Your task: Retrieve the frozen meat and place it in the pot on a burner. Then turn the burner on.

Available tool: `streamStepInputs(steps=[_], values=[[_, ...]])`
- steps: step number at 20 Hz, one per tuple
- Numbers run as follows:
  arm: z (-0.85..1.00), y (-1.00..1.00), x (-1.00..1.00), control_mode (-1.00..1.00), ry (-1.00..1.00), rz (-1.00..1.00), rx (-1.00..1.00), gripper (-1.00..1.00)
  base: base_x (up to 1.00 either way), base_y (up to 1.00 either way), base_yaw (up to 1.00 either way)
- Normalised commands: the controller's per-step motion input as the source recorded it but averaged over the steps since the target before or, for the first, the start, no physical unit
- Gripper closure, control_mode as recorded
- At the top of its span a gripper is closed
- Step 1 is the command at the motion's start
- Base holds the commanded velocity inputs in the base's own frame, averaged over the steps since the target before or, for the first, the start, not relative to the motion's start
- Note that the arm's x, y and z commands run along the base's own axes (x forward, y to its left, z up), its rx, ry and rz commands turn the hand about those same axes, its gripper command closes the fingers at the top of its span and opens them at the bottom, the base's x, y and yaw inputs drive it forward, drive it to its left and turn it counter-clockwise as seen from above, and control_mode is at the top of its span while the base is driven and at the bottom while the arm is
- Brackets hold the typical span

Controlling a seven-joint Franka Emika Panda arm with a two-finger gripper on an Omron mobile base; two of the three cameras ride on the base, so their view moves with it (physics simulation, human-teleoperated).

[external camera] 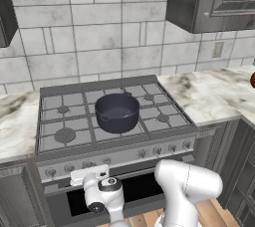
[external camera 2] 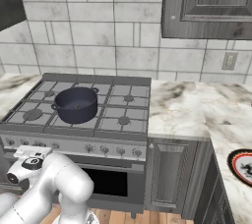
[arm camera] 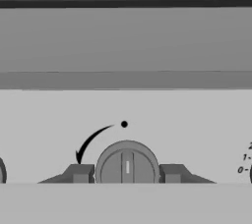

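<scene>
Gripping a round stove knob (arm camera: 127, 163) on the front control panel (arm camera: 126, 120), the hand (arm camera: 127, 173) has its two dark fingertips (arm camera: 78, 173) pressed against the knob's left and right sides, pinching it. The knob's white pointer mark stands upright, below a black dot and a curved arrow printed on the panel. In the left base view the hand (external camera: 89, 175) sits low in front of the stove (external camera: 114, 116), at the row of knobs toward the panel's left end, above the dark oven door (external camera: 129, 191). The pot (external camera: 117, 112) stands upright on the cooktop grates, about the middle of the stove and slightly toward the front, and it looks empty inside. In the right base view the pot (external camera 2: 76, 104) sits near the middle of the cooktop. Marble counter (external camera: 209, 96) runs on both sides of the stove, with a tiled wall (external camera: 99, 32) behind and grey cabinets (external camera 2: 206, 2) above. A round plate (external camera 2: 242, 165) with a dark rim lies on the counter far to the right.
</scene>
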Motion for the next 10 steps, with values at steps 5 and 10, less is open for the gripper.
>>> streamStepInputs(steps=[5, 10], values=[[-0.01, 0.01, 0.0, -1.0, 0.0, 0.0, -0.03, 1.0, 0.0, 0.0, 0.0], [-0.07, 0.01, 0.0, -1.0, 0.0, 0.05, -0.11, 1.0, 0.0, 0.0, 0.0]])
